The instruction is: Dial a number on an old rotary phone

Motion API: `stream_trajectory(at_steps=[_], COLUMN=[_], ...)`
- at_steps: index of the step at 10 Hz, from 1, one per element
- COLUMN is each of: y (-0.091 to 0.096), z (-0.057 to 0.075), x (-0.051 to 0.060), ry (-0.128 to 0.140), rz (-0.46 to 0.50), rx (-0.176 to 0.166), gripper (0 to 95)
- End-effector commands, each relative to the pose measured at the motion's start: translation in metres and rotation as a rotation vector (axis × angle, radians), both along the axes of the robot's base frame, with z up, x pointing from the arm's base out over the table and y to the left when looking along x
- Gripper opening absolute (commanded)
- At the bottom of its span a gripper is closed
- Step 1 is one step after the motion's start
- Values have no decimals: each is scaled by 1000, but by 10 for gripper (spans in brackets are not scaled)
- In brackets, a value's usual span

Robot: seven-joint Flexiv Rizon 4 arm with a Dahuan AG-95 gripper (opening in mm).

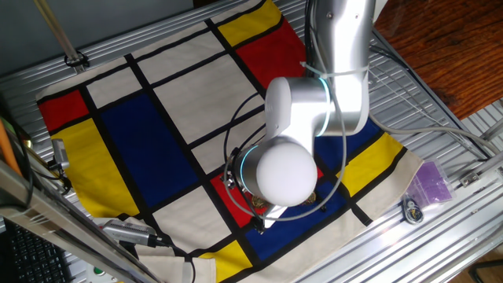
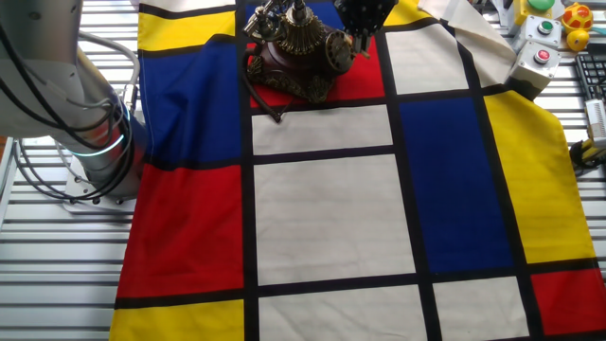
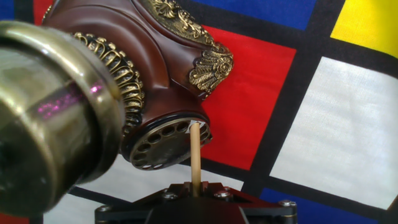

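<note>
A thin stick (image 3: 195, 155) is seen clamped in the closed jaws, its tip in a hole of the phone (image 3: 163, 81) dial. The phone stands on a red cloth (image 2: 331, 218) panel, under the lowered arm (image 1: 314, 102).

- Slatted aluminium table top (image 1: 440, 118), ribbed, silver, exposed around the cloth.
- Colour-block cloth (image 2: 331, 218) with red, blue, yellow and white panels edged in black, spread over most of the table.
- Reddish-brown wooden floor (image 1: 440, 39) beyond the far edge.
- Even, diffuse lighting; soft shadows.
</note>
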State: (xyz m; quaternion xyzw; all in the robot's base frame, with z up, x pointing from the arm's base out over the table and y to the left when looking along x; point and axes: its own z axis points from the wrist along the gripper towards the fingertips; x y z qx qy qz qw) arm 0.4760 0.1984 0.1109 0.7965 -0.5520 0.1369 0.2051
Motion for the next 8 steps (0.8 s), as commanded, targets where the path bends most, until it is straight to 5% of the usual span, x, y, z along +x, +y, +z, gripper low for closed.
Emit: stream_trajectory(at_steps=[1, 8], y=[0, -1], z=[-1, -3], x=[0, 1], ry=[-5, -15], rz=[-4, 1], rx=[-9, -29], gripper=[0, 0])
